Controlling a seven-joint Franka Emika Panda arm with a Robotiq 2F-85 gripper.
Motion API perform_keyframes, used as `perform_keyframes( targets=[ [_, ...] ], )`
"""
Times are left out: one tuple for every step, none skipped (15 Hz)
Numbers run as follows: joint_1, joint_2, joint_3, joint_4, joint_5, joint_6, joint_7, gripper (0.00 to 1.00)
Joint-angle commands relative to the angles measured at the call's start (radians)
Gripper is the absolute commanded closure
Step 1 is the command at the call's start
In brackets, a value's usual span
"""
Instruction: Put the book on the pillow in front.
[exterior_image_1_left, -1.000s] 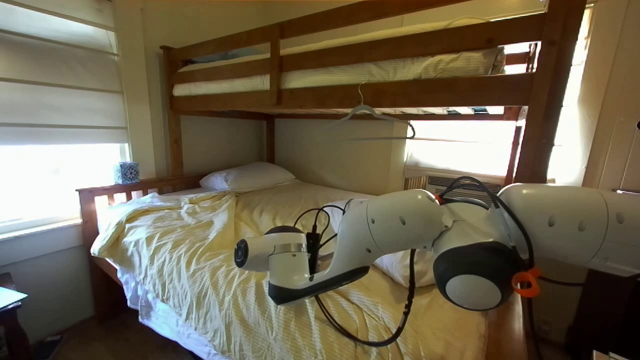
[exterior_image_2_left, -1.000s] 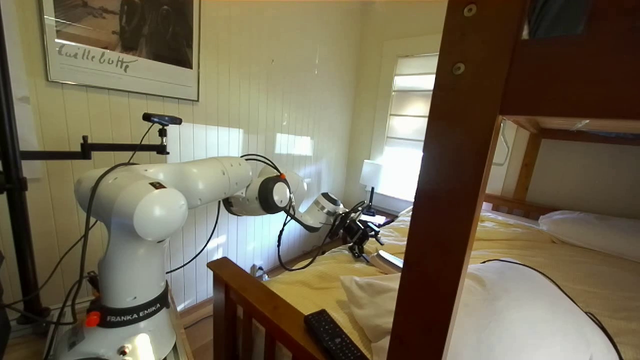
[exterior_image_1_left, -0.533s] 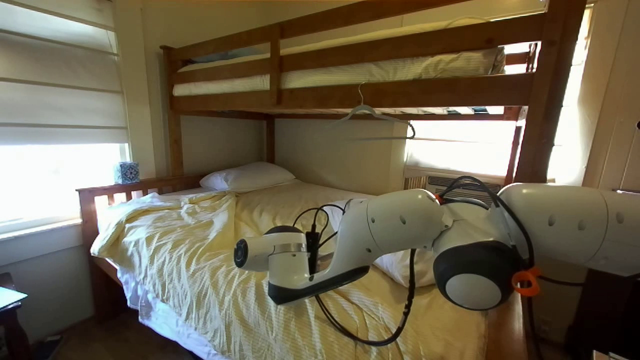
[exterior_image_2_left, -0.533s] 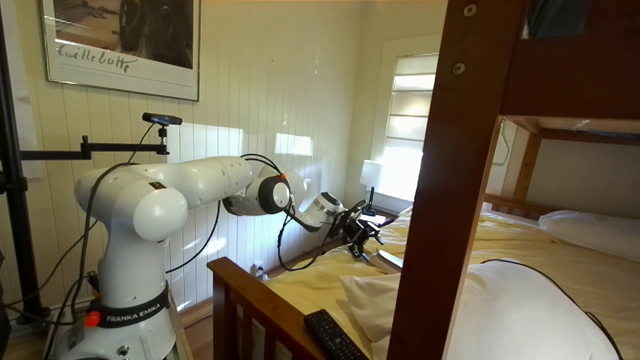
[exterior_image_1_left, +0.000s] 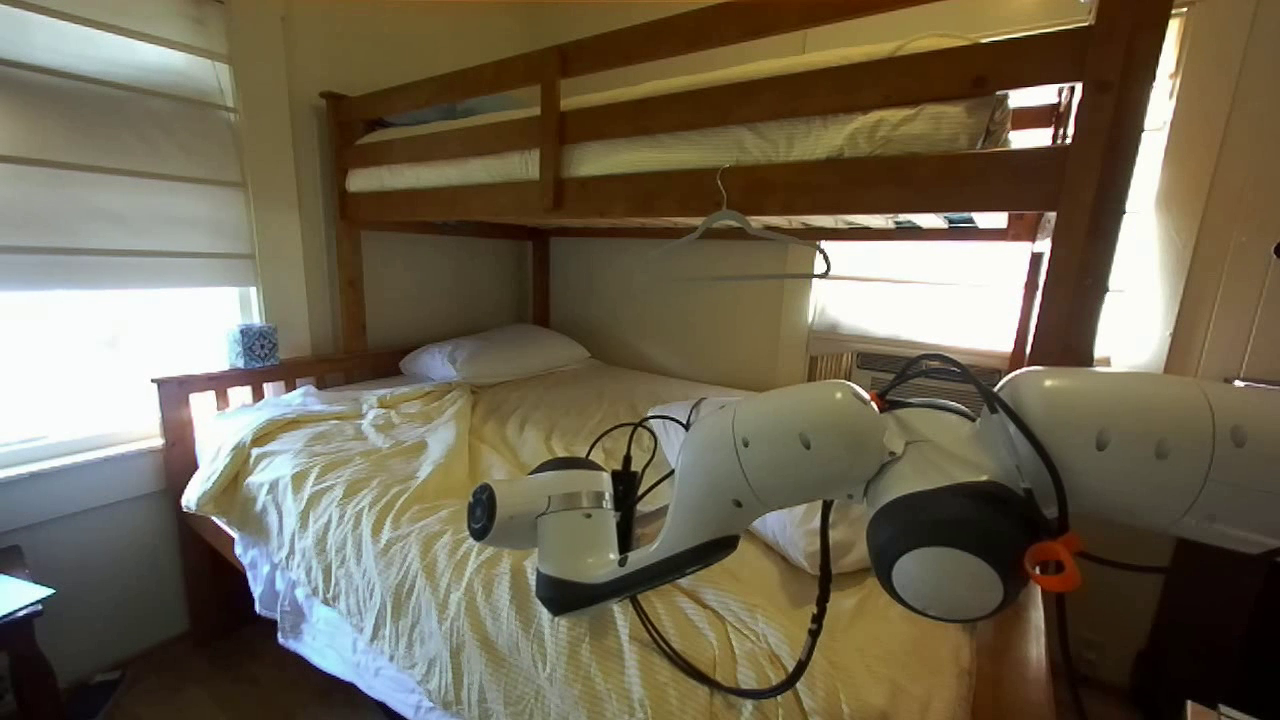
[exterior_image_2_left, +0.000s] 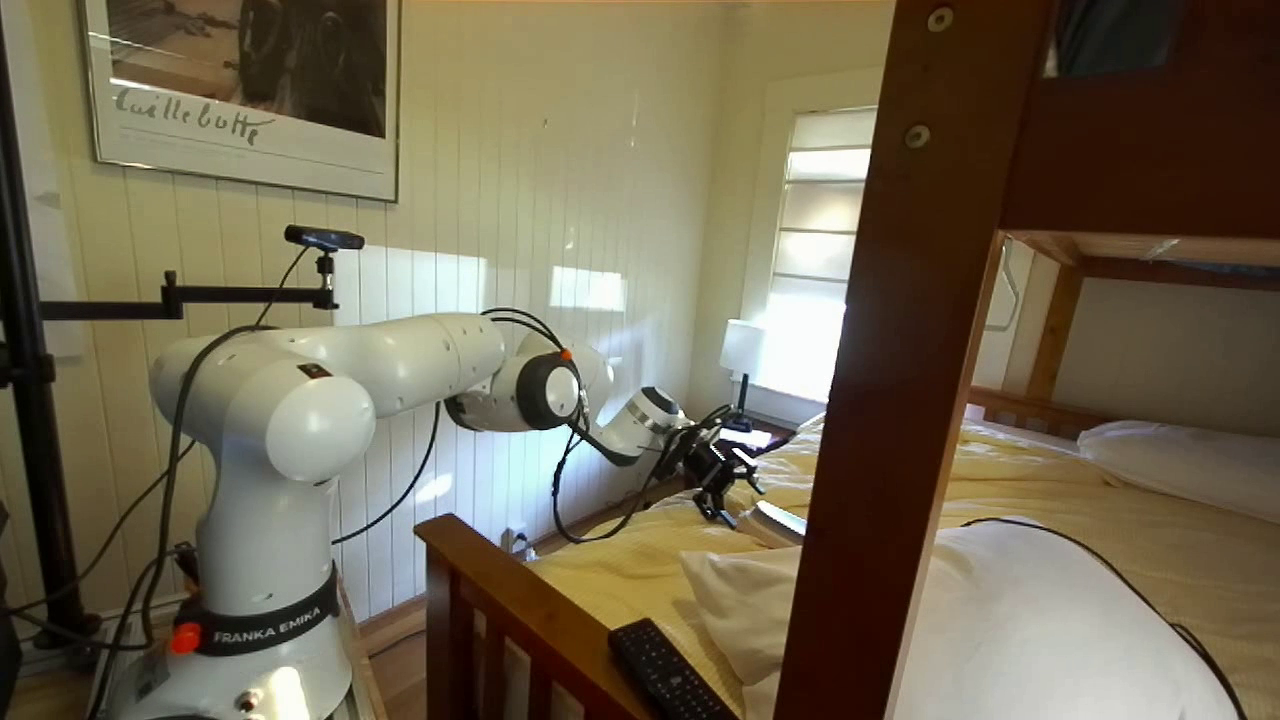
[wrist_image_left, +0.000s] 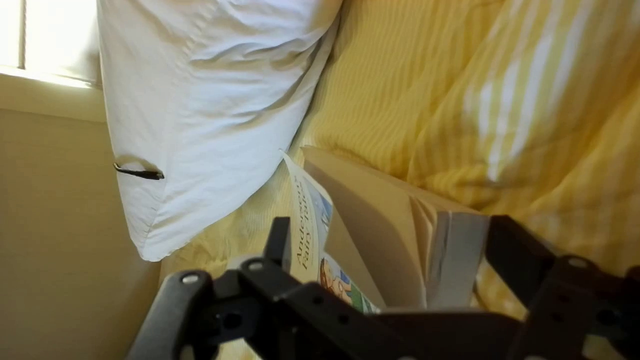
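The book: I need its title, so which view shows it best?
The wrist view: the book is close, its raised cover reading Andersen's Fairy Tales. Exterior views show a pale part cut off by the bedpost, and behind the foreground arm nothing certain.

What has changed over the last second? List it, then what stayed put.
The gripper and wrist have dipped slightly downward. No grasp or release shows in the exterior views. The book, the large pillow and the remote show no shift.
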Motion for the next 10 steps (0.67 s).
perform_keyframes(
  targets=[
    [-0.017, 0.000, 0.008, -0.017, -0.032, 0.043, 0.036, 0.00],
    [-0.023, 0.001, 0.010, -0.020, -0.028, 0.051, 0.047, 0.00],
    [-0.025, 0.001, 0.006, -0.021, -0.029, 0.053, 0.067, 0.00],
    [-0.031, 0.002, 0.006, -0.017, -0.027, 0.064, 0.076, 0.00],
    [-0.035, 0.002, 0.006, -0.015, -0.028, 0.076, 0.084, 0.00],
    [-0.037, 0.002, 0.005, -0.015, -0.031, 0.092, 0.081, 0.00],
    [-0.039, 0.002, 0.006, -0.015, -0.035, 0.115, 0.067, 0.00],
    [-0.036, 0.002, 0.005, -0.013, -0.033, 0.113, 0.052, 0.00],
    [-0.038, 0.002, 0.012, 0.003, -0.011, 0.079, 0.053, 0.00],
    [-0.038, 0.002, 0.012, 0.003, -0.011, 0.084, 0.052, 0.00]
  ],
)
